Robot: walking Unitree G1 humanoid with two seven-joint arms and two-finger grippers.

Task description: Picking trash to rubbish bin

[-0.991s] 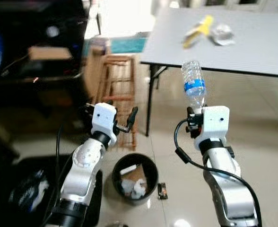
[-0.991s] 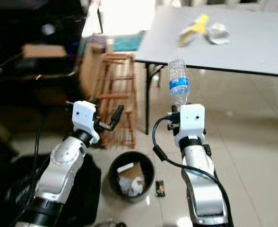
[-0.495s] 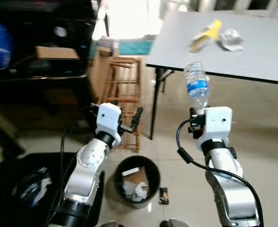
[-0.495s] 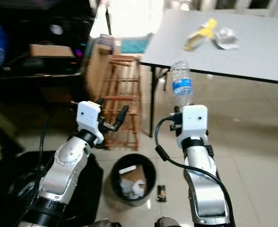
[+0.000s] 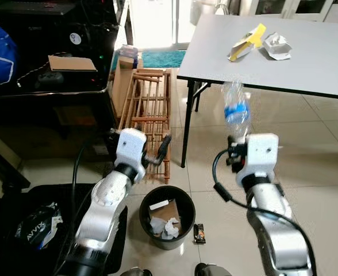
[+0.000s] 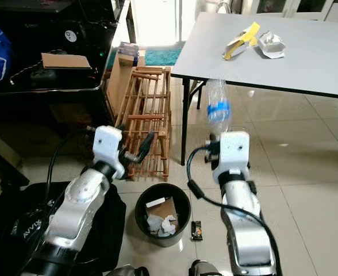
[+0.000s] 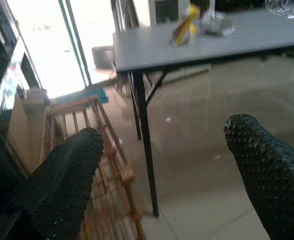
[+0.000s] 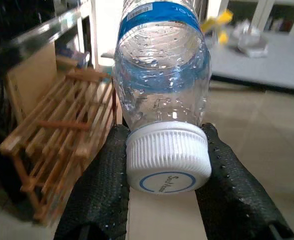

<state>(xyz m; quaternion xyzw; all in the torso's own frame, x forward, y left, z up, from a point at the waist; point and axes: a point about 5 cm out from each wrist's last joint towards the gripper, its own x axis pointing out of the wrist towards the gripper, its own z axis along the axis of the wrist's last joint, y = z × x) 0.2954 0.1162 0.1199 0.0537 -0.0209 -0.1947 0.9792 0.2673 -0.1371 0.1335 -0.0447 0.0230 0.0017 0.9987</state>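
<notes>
Right gripper [image 8: 162, 170]: its two black fingers [image 8: 99, 190] are pinched on the white cap end of a clear plastic bottle [image 5: 236, 110]; the bottle stands cap-down above the wrist, its blue label band facing the camera; its upper part is blurred and partly washed out against the table edge in the head views.
Left gripper [image 5: 160, 150]: raised in front of the robot with the fingers spread and nothing between them; in the wrist view both black pads [image 7: 69, 175] are cut off by the picture's border.
Rubbish bin [image 5: 185, 227]: round, black, on the tiled floor between the two arms and below them; it holds crumpled white paper and a piece of brown card; what lies deeper cannot be made out.
Small wrapper [image 5: 199, 233]: dark, flat on the floor just beside the bin, on the robot's right side of it; its print is too small to read.
Table [image 5: 324, 63]: grey top, its right edge cut off by the frame; near its far edge lie a yellow-and-white carton [image 5: 246, 41] and a crumpled white packet [image 5: 276, 46], close together, apart from the bottle.
Wooden rack [image 5: 149, 115]: slatted, leaning by the table's near-left corner, partly hidden behind the left gripper.
Black bag [image 5: 19, 230]: on the floor at the robot's left, partly hidden by the left arm.
</notes>
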